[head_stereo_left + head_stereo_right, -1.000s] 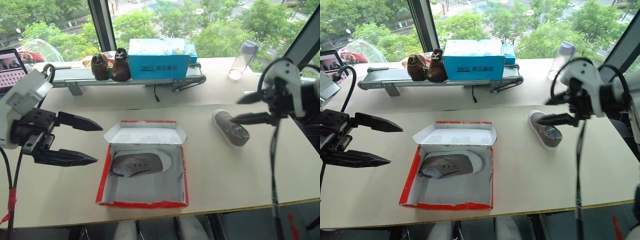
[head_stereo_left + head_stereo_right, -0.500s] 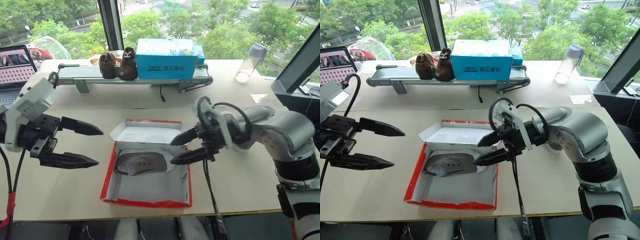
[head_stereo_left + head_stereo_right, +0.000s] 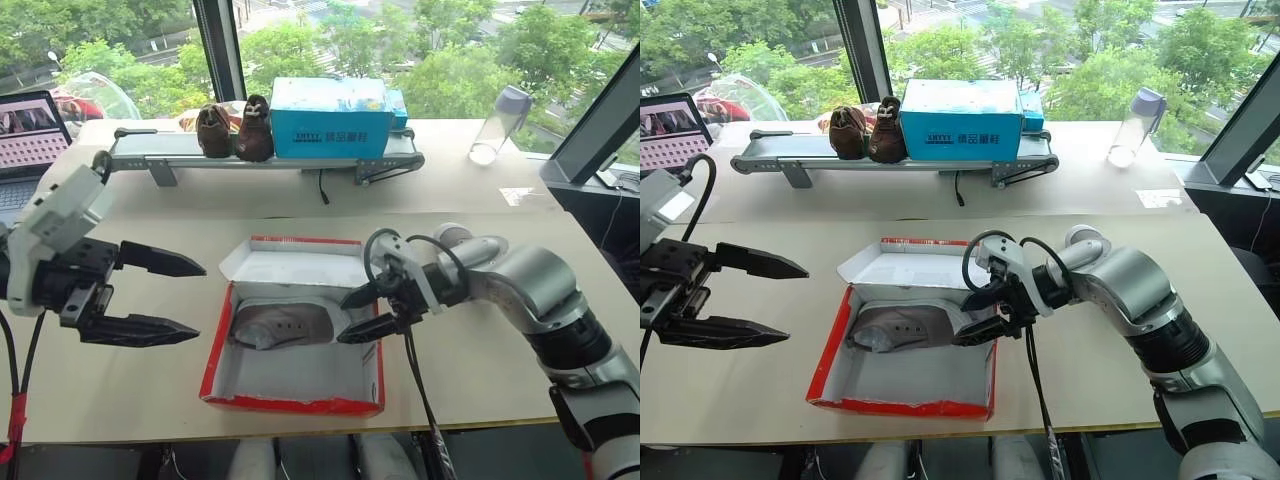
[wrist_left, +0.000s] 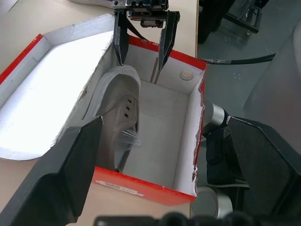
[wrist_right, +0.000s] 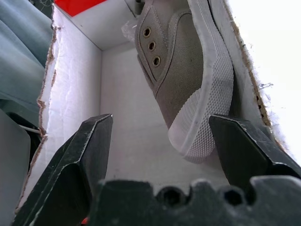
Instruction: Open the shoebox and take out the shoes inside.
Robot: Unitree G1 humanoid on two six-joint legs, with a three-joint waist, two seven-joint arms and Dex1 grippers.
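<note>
Right hand point(image 3: 362, 313), fingers apart, sits at shoebox point(image 3: 290, 400) right rim, toe of shoe point(image 3: 285, 325) between them.

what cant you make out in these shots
- The first shoe already out on the table: hidden in both eye views behind the right arm.
- Toe contact: right gripper sits open at the shoe in the shoebox; touch unclear.
- Blue box print: too small.

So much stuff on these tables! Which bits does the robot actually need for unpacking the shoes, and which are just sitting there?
Part of the job:
- red shoebox, lid open
- grey sneaker inside it
- right gripper, open at the box's edge

Just lying about:
- light-blue box
- dark brown shoes
- small conveyor
- water bottle
- laptop
</note>
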